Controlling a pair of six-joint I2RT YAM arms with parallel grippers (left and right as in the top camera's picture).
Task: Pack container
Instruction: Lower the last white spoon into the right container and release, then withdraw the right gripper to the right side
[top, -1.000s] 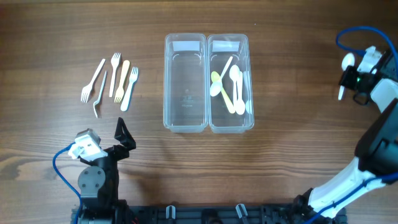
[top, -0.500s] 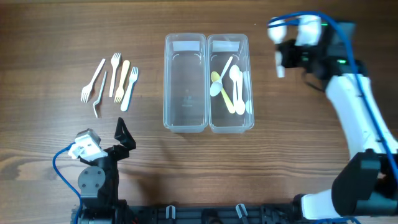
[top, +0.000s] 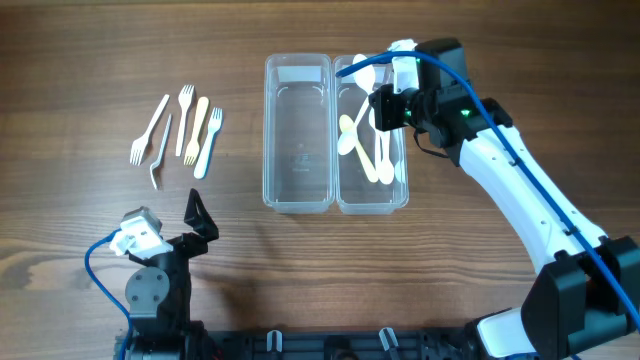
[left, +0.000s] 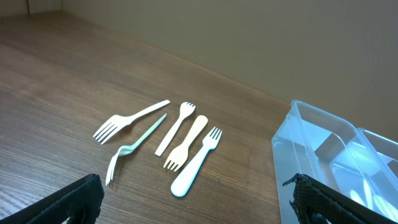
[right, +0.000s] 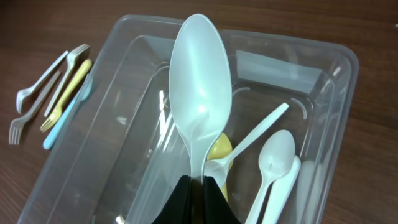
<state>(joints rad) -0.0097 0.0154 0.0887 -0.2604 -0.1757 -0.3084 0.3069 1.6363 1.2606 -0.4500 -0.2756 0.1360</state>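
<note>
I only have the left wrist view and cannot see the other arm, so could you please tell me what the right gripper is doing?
Observer: The right gripper is shut on the handle of a white spoon, with the bowl pointing away from the wrist.
Operator: Thank you. Where is it relative to the containers?
Observer: In the overhead view it is above the far half of the right container.
Operator: Is there any cutlery lying in that container?
Observer: Yes, a yellow spoon and a few loose white spoons lie in it.
</note>
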